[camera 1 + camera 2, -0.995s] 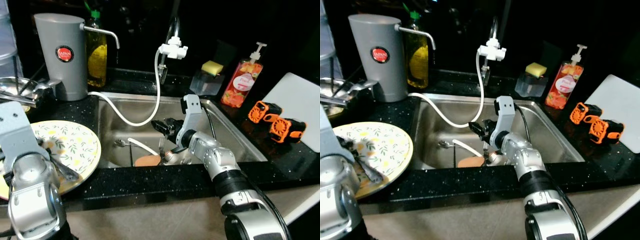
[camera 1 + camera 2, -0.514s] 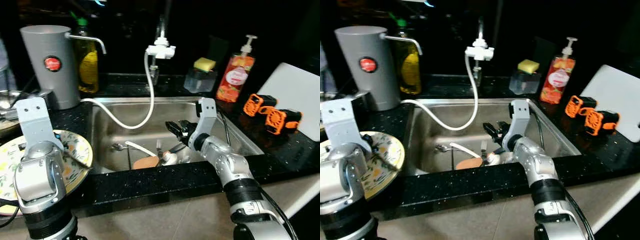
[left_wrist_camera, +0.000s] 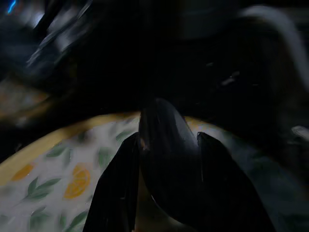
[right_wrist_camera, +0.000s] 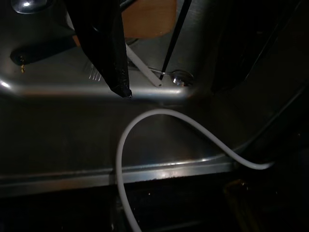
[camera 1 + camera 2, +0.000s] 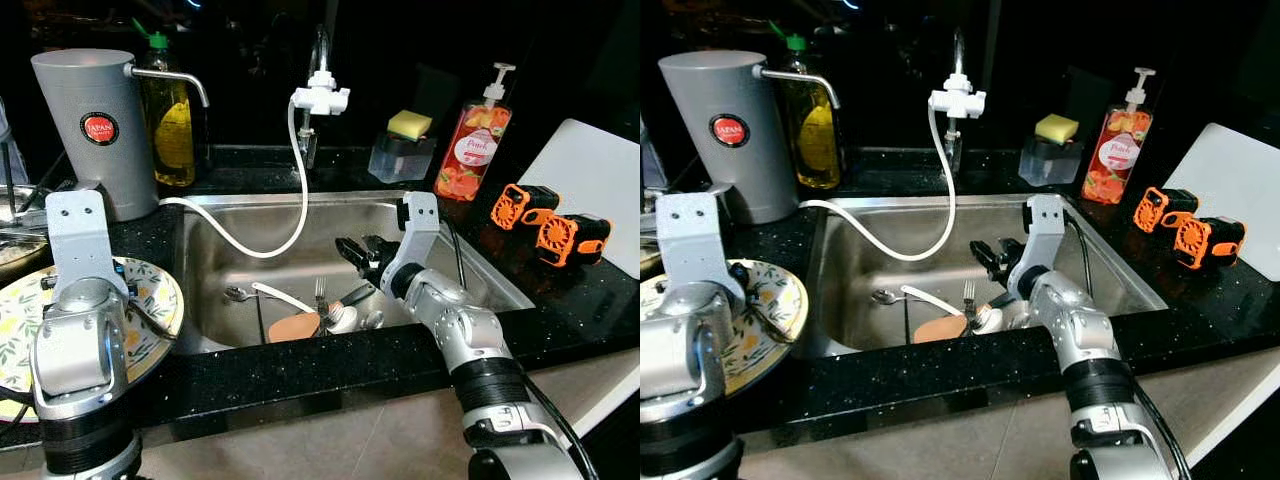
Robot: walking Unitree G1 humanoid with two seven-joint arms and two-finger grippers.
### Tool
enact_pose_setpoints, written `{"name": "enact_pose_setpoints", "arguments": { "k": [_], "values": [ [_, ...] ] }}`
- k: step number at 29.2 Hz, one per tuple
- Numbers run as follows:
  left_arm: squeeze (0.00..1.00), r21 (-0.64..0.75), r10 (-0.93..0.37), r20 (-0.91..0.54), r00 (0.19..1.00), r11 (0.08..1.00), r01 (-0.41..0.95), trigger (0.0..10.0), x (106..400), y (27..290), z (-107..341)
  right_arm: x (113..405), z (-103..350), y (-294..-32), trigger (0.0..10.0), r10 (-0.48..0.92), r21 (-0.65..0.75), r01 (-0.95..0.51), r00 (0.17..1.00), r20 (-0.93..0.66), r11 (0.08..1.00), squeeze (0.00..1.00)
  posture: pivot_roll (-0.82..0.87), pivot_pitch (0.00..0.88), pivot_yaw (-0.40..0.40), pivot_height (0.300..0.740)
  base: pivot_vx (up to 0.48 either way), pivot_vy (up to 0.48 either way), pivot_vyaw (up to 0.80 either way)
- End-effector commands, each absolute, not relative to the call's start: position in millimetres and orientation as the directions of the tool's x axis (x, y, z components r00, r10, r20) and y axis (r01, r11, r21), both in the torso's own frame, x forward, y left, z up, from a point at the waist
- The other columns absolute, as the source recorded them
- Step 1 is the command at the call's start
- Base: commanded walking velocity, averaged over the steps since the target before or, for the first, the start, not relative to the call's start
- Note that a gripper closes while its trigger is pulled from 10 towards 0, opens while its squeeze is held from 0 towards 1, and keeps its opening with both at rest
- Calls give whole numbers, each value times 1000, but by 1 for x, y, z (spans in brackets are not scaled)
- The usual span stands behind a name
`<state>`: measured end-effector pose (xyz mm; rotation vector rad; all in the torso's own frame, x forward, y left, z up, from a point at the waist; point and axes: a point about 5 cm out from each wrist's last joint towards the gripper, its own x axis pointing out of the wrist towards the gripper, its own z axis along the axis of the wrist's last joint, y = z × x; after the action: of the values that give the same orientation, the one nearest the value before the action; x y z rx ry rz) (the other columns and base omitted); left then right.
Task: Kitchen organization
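one floral plate (image 5: 150, 300), two orange clamps (image 5: 550, 225), one soap bottle (image 5: 468, 150)

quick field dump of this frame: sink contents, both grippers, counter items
sink: steel, holds a fork, a spoon, a brown wooden utensil; white hose hangs in from the faucet
right gripper: above the sink, fingers apart, holding nothing
left gripper: over the floral plate, a dark object between its fingers
counter left: grey dispenser, oil bottle
counter right: soap pump bottle, sponge holder, orange clips, white cutting board
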<state>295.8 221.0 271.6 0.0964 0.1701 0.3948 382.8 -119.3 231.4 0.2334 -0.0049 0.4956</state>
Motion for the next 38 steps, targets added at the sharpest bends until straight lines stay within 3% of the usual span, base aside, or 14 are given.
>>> {"name": "enact_pose_setpoints", "arguments": {
  "k": [1, 9, 13, 24, 30, 38],
  "values": [
    [0, 134, 336, -67, 940, 936, -325, 10000, 295, 206, 285, 381, 227, -123, 10000, 462, 218, -460, 886, 46, 861, 0, 201, 56, -74, 740, 0, 0, 0],
    [0, 52, 265, -71, 962, 964, -261, 10000, 277, 162, 287, 380, 229, -124, 10000, 461, 215, -460, 886, 48, 862, 0, 200, 58, -76, 740, 0, 0, 0],
    [0, 51, 240, -90, 967, 970, -236, 10000, 273, 154, 278, 381, 229, -123, 10000, 465, 214, -463, 884, 45, 860, 0, 207, 59, -85, 740, 0, 0, 0],
    [0, 85, 242, -57, 969, 968, -236, 10000, 262, 154, 278, 384, 229, -121, 10000, 489, 195, -485, 872, 28, 853, 0, 232, 68, -103, 740, 0, 0, 0],
    [0, 66, 346, -123, 930, 938, -340, 10000, 261, 157, 276, 385, 232, -125, 10000, 529, 160, -524, 848, 15, 836, 0, 232, 77, -109, 740, 0, 0, 0],
    [0, 32, 533, -300, 791, 835, -550, 10000, 242, 188, 246, 386, 227, -124, 10000, 524, 174, -515, 852, -3, 839, 0, 247, 89, -117, 740, 0, 0, 0]
  ]
}}
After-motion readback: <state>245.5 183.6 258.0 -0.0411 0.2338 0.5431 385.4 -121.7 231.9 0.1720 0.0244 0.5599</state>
